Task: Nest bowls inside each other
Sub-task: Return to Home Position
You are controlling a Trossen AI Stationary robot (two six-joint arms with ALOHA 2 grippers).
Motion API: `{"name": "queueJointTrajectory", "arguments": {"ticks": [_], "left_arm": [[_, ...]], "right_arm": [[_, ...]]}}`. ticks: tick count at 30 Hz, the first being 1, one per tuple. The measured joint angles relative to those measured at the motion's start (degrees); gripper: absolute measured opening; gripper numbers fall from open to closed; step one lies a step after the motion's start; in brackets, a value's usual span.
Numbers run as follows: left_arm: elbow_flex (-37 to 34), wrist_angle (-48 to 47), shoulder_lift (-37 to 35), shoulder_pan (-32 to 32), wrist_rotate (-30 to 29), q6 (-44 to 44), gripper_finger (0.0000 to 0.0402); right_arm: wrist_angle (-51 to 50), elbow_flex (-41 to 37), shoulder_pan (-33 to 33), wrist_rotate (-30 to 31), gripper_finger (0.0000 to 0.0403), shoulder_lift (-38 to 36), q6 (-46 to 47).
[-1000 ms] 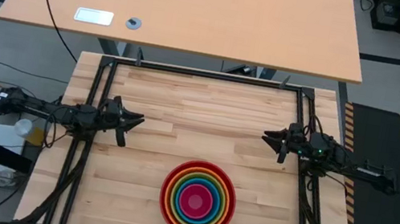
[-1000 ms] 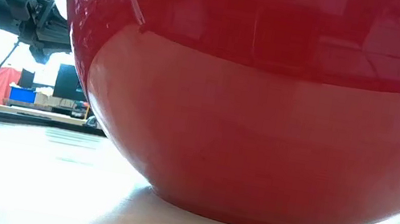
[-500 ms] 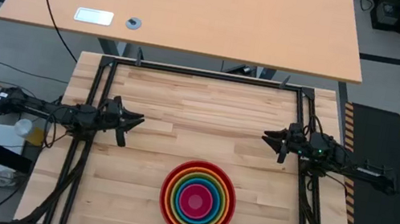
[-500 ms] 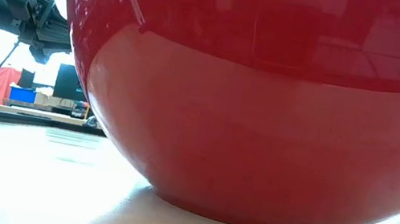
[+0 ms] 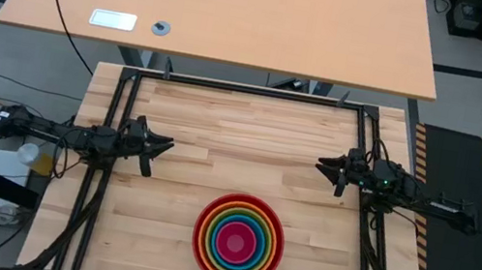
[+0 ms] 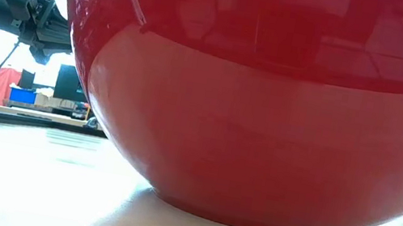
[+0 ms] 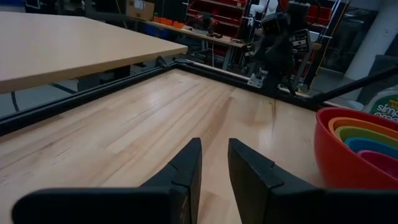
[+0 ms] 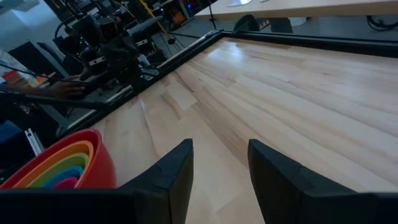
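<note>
Nothing moved: glossy round bowls (image 5: 238,238) sit nested.

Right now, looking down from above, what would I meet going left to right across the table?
left gripper → bowls → right gripper

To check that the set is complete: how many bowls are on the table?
5, all nested in one stack on the table: red bowl outermost, then orange bowl, yellow-green bowl, blue bowl, pink bowl innermost. None seems hidden.
</note>
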Motion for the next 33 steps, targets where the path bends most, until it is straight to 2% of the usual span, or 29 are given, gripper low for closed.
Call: {"name": "queueJointTrajectory", "arguments": {"ticks": [33], "left_arm": [[0.0, 0.0, 0.0, 0.0, 0.0, 0.0, 0.0080]], "right_arm": [[0.0, 0.0, 0.0, 0.0, 0.0160, 0.0, 0.0]]}}
